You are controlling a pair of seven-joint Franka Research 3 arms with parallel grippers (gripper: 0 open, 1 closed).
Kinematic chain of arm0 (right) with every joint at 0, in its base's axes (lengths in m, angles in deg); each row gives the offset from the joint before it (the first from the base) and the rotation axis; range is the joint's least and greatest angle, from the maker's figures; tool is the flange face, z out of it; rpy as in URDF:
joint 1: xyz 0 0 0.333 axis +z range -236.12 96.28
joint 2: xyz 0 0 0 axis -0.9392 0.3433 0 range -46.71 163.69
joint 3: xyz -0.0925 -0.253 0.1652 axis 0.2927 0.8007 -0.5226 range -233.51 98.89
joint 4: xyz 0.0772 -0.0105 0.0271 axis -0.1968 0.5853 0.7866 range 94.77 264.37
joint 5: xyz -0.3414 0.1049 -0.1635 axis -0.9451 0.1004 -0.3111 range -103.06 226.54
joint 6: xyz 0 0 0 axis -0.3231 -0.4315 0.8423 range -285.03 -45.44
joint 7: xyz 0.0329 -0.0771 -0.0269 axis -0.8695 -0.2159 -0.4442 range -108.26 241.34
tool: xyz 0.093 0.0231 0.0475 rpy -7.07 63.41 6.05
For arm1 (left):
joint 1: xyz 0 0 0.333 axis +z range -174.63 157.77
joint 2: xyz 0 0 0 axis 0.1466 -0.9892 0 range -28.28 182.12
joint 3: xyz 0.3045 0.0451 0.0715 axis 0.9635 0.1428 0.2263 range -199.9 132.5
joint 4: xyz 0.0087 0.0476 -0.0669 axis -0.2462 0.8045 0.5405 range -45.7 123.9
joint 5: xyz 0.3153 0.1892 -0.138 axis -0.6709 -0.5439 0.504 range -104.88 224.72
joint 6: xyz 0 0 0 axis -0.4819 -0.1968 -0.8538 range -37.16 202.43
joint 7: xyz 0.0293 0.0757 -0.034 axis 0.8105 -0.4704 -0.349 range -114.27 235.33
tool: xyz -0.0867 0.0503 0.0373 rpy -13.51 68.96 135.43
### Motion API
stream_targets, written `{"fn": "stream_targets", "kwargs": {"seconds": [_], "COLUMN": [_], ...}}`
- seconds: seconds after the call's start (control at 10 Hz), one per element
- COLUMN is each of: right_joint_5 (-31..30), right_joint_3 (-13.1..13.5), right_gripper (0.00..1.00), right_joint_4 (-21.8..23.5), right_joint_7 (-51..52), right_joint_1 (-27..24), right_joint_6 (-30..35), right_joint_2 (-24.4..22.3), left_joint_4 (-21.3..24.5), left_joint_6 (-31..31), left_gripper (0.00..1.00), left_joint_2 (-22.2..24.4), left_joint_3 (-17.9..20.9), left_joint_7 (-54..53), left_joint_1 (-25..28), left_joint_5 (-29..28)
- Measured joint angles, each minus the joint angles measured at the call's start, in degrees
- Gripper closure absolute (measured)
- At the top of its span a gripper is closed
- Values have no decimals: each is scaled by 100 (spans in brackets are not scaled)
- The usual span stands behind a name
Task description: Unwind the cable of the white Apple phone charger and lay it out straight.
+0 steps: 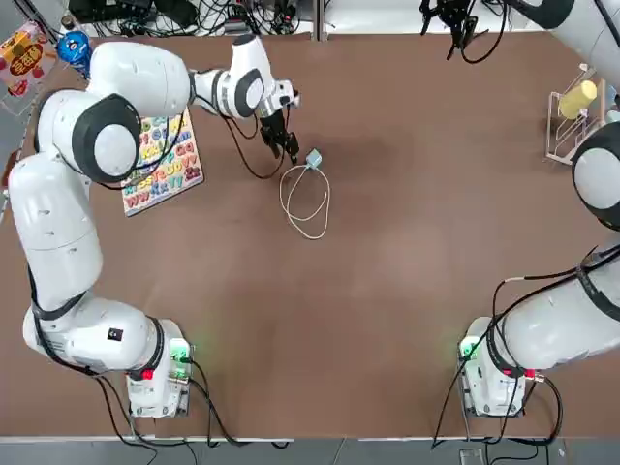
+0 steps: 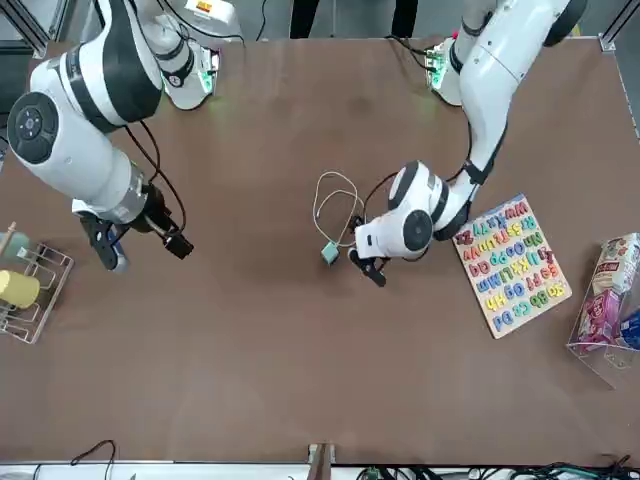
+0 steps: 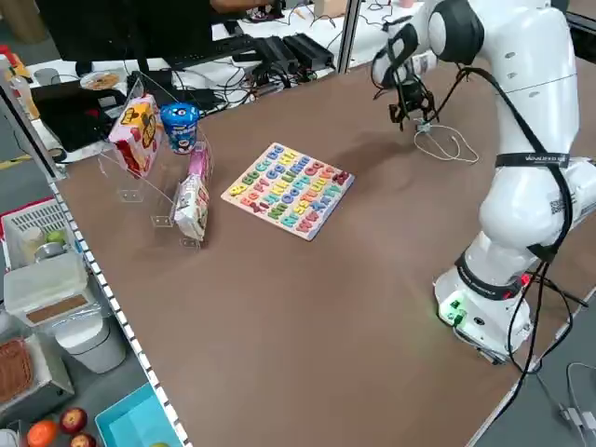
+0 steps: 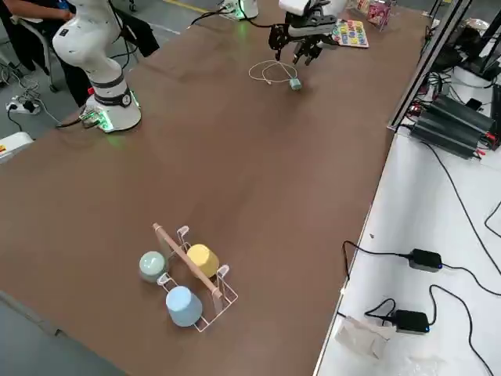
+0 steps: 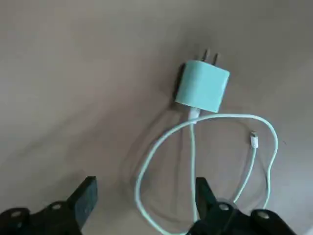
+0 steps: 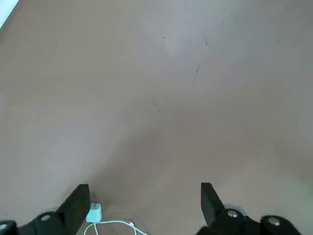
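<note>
The white Apple phone charger (image 1: 313, 158) is a small pale cube lying on the brown table, prongs pointing away from its cable (image 1: 305, 200). The thin white cord lies in loose loops beside the plug, its tiny connector (image 5: 254, 140) inside the loop. My left gripper (image 1: 287, 145) hangs low just to the left of the charger, open. In the left wrist view the cable (image 5: 195, 147) runs between the spread fingers, close to one fingertip (image 5: 205, 195), and the charger (image 5: 202, 86) lies beyond them. My right gripper (image 2: 140, 245) is raised over the far right of the table, open and holding nothing.
A colourful alphabet puzzle board (image 1: 160, 165) lies left of the left gripper. A wire rack with cups (image 1: 573, 111) stands at the far right edge. Snack packs (image 1: 24, 58) and a blue cup (image 1: 73, 46) sit at the far left corner.
</note>
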Motion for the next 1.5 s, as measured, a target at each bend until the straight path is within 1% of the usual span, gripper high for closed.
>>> {"fn": "stream_targets", "kwargs": {"seconds": [0.2,0.3,0.4,0.6,0.9,1.0,1.1,1.3,1.4,1.5], "right_joint_5": [0,0,0,0,0,1,12,51,83,107], "right_joint_3": [6,16,30,38,29,23,19,9,7,8], "right_gripper": [0,0,0,0,0,0,0,0,0,0], "right_joint_4": [0,0,-1,-1,0,0,0,0,-1,-2], "right_joint_7": [0,1,1,1,1,0,-1,-7,-14,-15], "right_joint_1": [0,-3,-9,-12,-7,1,20,114,144,149], "right_joint_6": [0,1,2,-1,-2,-2,-5,-12,-15,-19], "right_joint_2": [0,0,0,0,13,29,51,76,76,76], "left_joint_4": [408,583,737,925,1054,1067,1073,1080,1096,1123], "left_joint_6": [337,528,711,941,1101,1151,1162,1165,1195,1258], "left_gripper": [21,21,24,27,32,38,40,48,49,48], "left_joint_2": [192,262,299,303,303,303,303,303,301,293], "left_joint_3": [-70,-76,-76,-75,-76,-80,-83,-89,-92,-95], "left_joint_7": [-3,-27,-111,-371,-418,-419,-419,-419,-419,-419], "left_joint_1": [-14,-9,16,68,65,62,62,48,37,31], "left_joint_5": [-11,-69,-222,-372,-390,-391,-392,-392,-392,-392]}}
